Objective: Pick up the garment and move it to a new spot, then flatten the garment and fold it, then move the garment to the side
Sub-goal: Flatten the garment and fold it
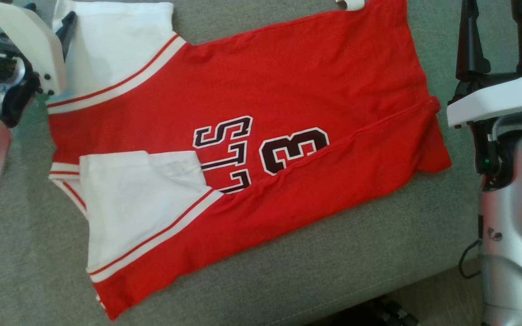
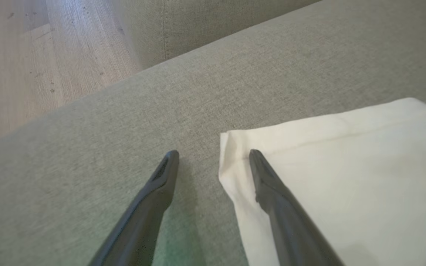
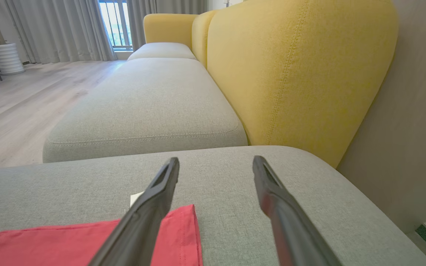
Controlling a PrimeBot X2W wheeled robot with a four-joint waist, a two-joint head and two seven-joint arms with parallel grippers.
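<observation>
The garment (image 1: 288, 99) is a red jersey with white sleeves and dark "LLS 3" lettering, spread flat on the grey sofa cushion (image 1: 333, 253). Its near long side is folded up over part of the lettering, and the near white sleeve (image 1: 138, 199) lies over the chest. My left gripper (image 2: 213, 153) is open above the corner of the far white sleeve (image 2: 346, 166); one finger is over the cloth, the other over bare cushion. My right gripper (image 3: 216, 160) is open beside the red hem (image 3: 176, 229), holding nothing. It stands at the jersey's right end (image 1: 499, 27).
The cushion's front edge (image 1: 379, 290) runs along the lower right, with floor below it. A yellow backrest (image 3: 294, 74) and a second grey seat (image 3: 146, 103) lie beyond the right gripper. Wooden floor (image 2: 31, 55) borders the cushion past the left gripper.
</observation>
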